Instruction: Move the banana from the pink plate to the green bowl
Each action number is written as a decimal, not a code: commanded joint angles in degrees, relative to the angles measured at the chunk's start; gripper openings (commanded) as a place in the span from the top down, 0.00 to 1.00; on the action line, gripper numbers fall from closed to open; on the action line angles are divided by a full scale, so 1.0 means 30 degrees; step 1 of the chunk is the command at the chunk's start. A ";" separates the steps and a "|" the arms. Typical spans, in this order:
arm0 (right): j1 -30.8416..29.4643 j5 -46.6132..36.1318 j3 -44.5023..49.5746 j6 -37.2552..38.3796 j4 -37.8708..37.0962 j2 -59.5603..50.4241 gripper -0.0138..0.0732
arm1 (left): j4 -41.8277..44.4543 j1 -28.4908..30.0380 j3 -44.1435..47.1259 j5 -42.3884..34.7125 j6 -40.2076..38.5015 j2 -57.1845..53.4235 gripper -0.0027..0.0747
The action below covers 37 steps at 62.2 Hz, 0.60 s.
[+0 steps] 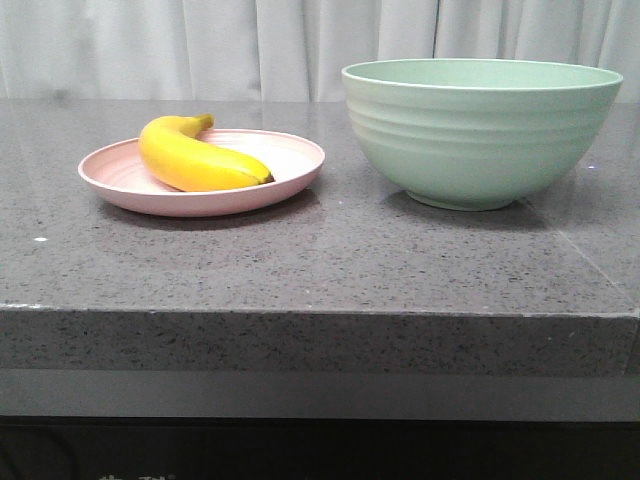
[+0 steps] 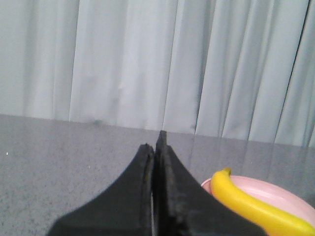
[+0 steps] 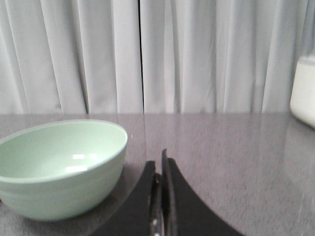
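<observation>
Banana (image 1: pixel 197 158) lies on pink plate (image 1: pixel 297 160), green bowl (image 1: pixel 480 130) beside it on desk (image 1: pixel 320 260); left end effector (image 2: pixel 156 147) and right end effector (image 3: pixel 160 164) both pressed closed, empty.

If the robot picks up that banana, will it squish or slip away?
The banana looks plump and firm, so probably stiff, though a hard pinch could bruise it. Its smooth, curved skin might slip or pivot. Nudged, it would likely rock on the plate.

Yellow banana (image 1: pixel 196 160), pink plate (image 1: pixel 290 165), mint-green bowl (image 1: pixel 480 130)

A staged test bench: speckled grey stone counter (image 1: pixel 300 270) backed by plain white curtains (image 1: pixel 250 45).
</observation>
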 commanded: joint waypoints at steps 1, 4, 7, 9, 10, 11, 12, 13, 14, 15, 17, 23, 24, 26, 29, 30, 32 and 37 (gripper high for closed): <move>-0.0109 0.0033 -0.2168 -0.0180 -0.0383 0.0745 0.92 | -0.0021 -0.0072 -0.2283 0.0022 -0.0018 0.0272 0.99; -0.0109 0.0675 -0.3032 -0.0180 -0.0383 0.1357 0.92 | -0.0021 -0.0072 -0.3231 0.0615 -0.0018 0.0717 0.99; -0.0109 0.1249 -0.3979 -0.0180 -0.0383 0.2052 0.92 | -0.0021 -0.0072 -0.4161 0.1360 -0.0018 0.1261 0.99; -0.0109 0.1673 -0.4445 -0.0180 -0.0383 0.2571 0.92 | -0.0021 -0.0072 -0.4813 0.2094 -0.0018 0.1713 0.99; -0.0109 0.1909 -0.4790 -0.0180 -0.0383 0.2780 0.92 | -0.0021 -0.0072 -0.5195 0.2353 -0.0018 0.2004 0.99; -0.0109 0.2051 -0.5015 -0.0180 -0.0383 0.3098 0.92 | -0.0021 -0.0072 -0.5446 0.2618 -0.0018 0.2207 0.99; -0.0109 0.2282 -0.5343 -0.0180 -0.0383 0.3314 0.92 | -0.0021 -0.0072 -0.5689 0.2866 -0.0018 0.2416 0.99; -0.0109 0.2440 -0.5564 -0.0180 -0.0383 0.3638 0.92 | -0.0021 -0.0072 -0.6056 0.3259 -0.0018 0.2738 0.99; -0.0109 0.2672 -0.5892 -0.0180 -0.0383 0.3854 0.92 | -0.0021 -0.0072 -0.6295 0.3543 -0.0018 0.2963 0.99; -0.0109 0.2817 -0.6105 -0.0180 -0.0383 0.4175 0.92 | -0.0021 -0.0072 -0.6636 0.3961 -0.0018 0.3314 0.99; -0.0109 0.3189 -0.6629 -0.0180 -0.0383 0.4718 0.92 | -0.0021 -0.0072 -0.7184 0.4760 -0.0018 0.3903 0.99; -0.0109 0.4418 -0.8001 -0.0180 -0.0383 0.6225 0.92 | -0.0021 -0.0072 -0.8578 0.6633 -0.0018 0.5716 0.99; -0.0109 0.4714 -0.8266 -0.0180 -0.0383 0.6532 0.92 | -0.0021 -0.0072 -0.8722 0.6876 -0.0018 0.5946 0.99; -0.0109 0.5220 -0.8669 -0.0180 -0.0383 0.7056 0.92 | -0.0021 -0.0072 -0.9003 0.7311 -0.0018 0.6519 0.99; -0.0109 0.6016 -0.9189 -0.0180 -0.0383 0.7765 0.92 | -0.0021 -0.0072 -0.9301 0.7837 -0.0018 0.7343 0.99; -0.0109 0.6301 -0.9342 -0.0180 -0.0383 0.8054 0.92 | -0.0021 -0.0072 -0.9320 0.7925 -0.0018 0.7534 0.99; -0.0109 0.6583 -0.9478 -0.0180 -0.0383 0.8523 0.92 | -0.0021 -0.0072 -0.9366 0.7964 -0.0018 0.7983 0.99; -0.0109 0.6929 -0.9522 -0.0180 -0.0383 0.9488 0.92 | -0.0021 -0.0072 -0.9366 0.7895 -0.0018 0.8937 0.99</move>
